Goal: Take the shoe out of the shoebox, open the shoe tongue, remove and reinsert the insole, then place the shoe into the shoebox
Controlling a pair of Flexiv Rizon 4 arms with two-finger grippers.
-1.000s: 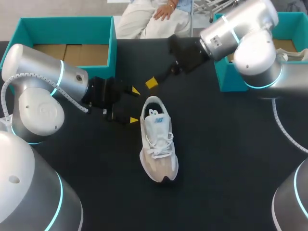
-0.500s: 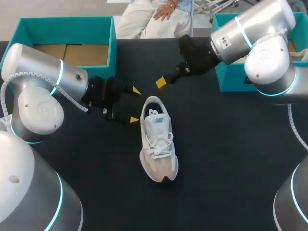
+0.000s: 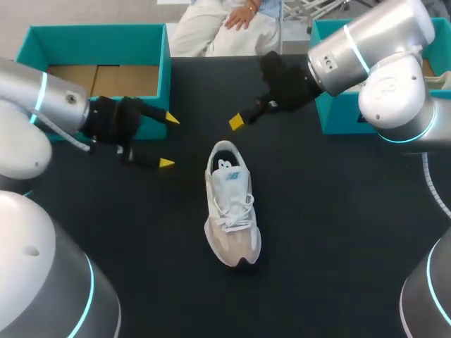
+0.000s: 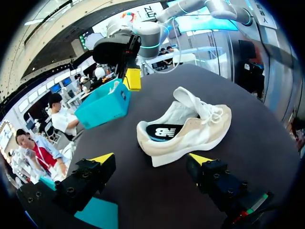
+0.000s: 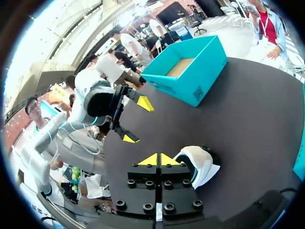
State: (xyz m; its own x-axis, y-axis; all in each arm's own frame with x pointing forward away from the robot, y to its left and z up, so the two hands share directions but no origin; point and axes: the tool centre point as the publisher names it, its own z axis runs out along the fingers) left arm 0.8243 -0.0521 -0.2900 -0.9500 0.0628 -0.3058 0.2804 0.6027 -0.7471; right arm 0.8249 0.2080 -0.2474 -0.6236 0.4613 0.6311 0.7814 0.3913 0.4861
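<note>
- Head view: a white and beige shoe [image 3: 231,208] stands on its sole in the middle of the black table [image 3: 331,232]. Its toe points toward the robot and its heel opening faces the far edge. It lies outside both boxes.
- Left shoebox [image 3: 99,39], teal, sits at the far left corner with a brown cardboard floor showing. Right shoebox [image 3: 325,105], also teal, sits at the far right behind the right arm.
- Left gripper [image 3: 169,141]: fingers spread wide with nothing between them, to the left of the heel and apart from it.
- Right gripper [image 3: 237,121]: yellow tips pressed together and empty, beyond the heel and not touching it.
- Left wrist view: the shoe [image 4: 190,129] lies side-on ahead of the spread left gripper [image 4: 152,159], with the right gripper [image 4: 133,78] beyond it.
- Right wrist view: the heel of the shoe [image 5: 198,164] lies just beside the closed right gripper [image 5: 158,160]. The left gripper [image 5: 137,121] is farther off, near the left shoebox [image 5: 190,71].
</note>
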